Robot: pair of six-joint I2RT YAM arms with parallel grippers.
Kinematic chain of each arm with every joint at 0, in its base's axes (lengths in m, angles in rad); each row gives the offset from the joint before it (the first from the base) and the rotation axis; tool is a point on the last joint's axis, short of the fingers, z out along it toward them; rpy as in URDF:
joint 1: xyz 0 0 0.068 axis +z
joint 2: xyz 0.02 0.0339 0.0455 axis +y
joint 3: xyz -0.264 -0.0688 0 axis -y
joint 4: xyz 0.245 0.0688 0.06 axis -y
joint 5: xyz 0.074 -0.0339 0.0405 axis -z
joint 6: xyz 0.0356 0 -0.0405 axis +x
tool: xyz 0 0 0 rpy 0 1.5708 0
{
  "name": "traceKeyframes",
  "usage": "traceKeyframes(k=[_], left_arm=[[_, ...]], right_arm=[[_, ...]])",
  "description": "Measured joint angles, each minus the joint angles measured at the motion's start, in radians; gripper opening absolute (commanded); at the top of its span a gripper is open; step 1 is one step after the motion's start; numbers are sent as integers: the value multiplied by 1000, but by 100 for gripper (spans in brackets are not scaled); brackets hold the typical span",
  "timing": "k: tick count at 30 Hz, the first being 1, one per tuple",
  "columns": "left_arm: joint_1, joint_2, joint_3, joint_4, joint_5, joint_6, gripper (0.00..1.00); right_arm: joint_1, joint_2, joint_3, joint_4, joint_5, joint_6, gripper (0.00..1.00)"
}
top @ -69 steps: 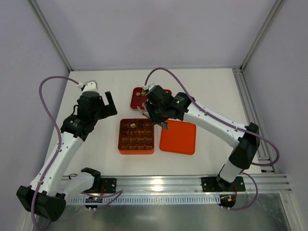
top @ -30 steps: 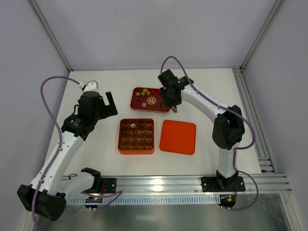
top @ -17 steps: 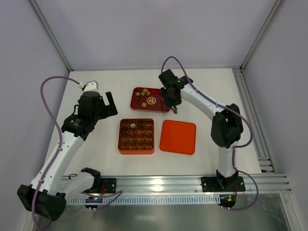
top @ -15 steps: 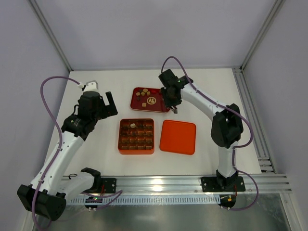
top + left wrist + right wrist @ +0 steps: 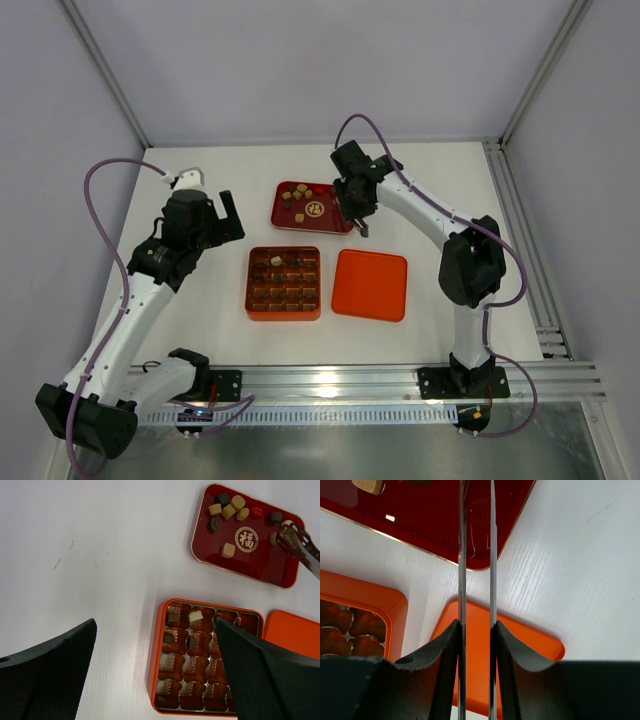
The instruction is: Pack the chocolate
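- orange box [image 5: 284, 316] with grid of cells, lower centre of the top view, lid off
- orange lid [image 5: 370, 285] flat on the table just right of the box, a narrow gap between them; in the right wrist view it fills the lower middle
- dark red tray [image 5: 328, 222] above the box, near the centre, tilted a little; thin gold edge
- white emblem [image 5: 246, 540] printed mid-tray, seen best in the left wrist view, upper right
- white table [image 5: 220, 330] under everything, faint scuff marks in the left wrist view, upper left
- aluminium rail [image 5: 330, 381] across the bottom of the top view
- pale grey walls [image 5: 320, 70] at the top, metal frame posts [image 5: 105, 70] slanting in at both upper corners
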Motion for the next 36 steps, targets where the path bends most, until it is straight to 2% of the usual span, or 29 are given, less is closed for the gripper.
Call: traceKeyframes(k=[11, 15, 22, 36], left_arm=[[0, 0, 0, 0, 0, 0, 100], [0, 0, 0, 0, 1, 0, 100], [0, 0, 0, 0, 1, 0, 100], [2, 0, 0, 0, 1, 0, 100]], right_arm=[[0, -7, 13, -3, -10, -1, 36], [0, -7, 18, -3, -9, -2, 39], [-2, -3, 82, -11, 10, -3, 40], [-11, 127, 175, -43, 34, -18, 40]])
